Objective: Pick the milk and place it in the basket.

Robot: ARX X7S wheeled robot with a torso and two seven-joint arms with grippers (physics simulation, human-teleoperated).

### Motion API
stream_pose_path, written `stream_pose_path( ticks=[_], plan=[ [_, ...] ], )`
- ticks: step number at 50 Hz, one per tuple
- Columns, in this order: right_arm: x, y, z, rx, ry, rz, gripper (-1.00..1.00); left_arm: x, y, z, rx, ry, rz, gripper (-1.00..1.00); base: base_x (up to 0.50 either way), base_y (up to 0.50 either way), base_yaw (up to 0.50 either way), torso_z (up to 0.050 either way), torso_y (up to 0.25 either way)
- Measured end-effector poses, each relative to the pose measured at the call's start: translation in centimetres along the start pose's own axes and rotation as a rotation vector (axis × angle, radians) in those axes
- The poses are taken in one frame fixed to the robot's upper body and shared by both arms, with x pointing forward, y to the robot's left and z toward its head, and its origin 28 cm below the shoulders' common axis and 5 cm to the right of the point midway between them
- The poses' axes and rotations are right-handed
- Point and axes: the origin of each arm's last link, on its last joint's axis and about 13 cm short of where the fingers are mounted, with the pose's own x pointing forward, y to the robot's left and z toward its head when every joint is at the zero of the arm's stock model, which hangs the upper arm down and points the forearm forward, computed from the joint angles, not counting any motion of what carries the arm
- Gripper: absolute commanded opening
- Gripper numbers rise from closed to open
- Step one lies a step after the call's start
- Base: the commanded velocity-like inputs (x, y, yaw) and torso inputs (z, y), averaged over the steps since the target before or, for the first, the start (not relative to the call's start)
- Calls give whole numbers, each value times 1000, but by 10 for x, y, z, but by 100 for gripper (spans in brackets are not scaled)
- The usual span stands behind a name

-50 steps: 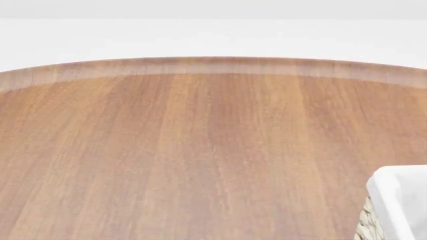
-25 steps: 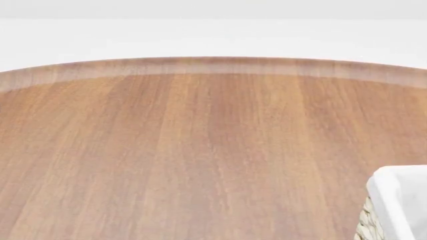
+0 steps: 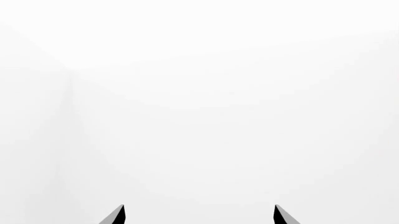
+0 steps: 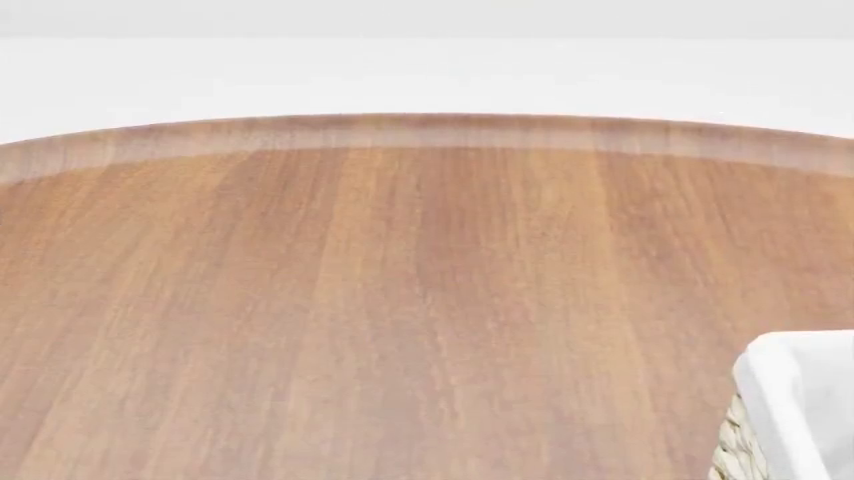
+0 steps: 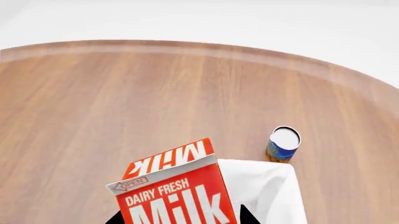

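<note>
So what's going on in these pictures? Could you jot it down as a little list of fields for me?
Surface: round wooden table
Milk: red carton held between the right gripper's fingertips, above the basket
Basket: white cloth-lined corner at the head view's lower right; its cloth also shows under the carton in the right wrist view
Other item: small blue can with a white top, standing on the table beyond the basket
Left gripper: open, nothing between its tips, facing plain white
Arms in head view: none visible
</note>
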Motion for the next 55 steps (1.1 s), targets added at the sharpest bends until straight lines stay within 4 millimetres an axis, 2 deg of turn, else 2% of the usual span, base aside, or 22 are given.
stream_pose_path(
  ticks=[27,55],
  plan=[
    [30,-5,-21,57,116,-42,-100,0,1,0,2,2,1,100,0,0,0,0,1],
    [48,-6,-49,109,194,-103,-100,-1,0,-2,4,6,0,100,0,0,0,1,1]
  ],
)
